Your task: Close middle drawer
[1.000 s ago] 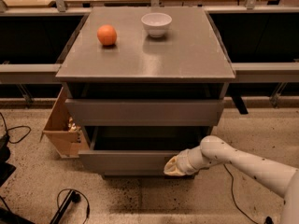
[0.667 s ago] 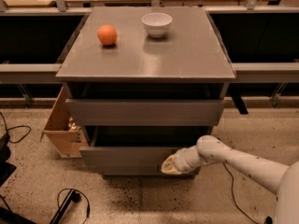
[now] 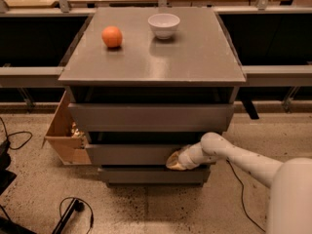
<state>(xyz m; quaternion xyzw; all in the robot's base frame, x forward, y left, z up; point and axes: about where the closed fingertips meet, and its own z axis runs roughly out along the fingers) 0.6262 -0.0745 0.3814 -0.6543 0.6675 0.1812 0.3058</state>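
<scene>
There are three gray drawers, one orange, one white bowl, one box and one tool at the middle drawer.

You see the claw against the right part of the middle drawer front, covering that patch of panel, while its arm is cut off at the lower right corner, and the brown box left of the claw holds bits too small to tell.
</scene>
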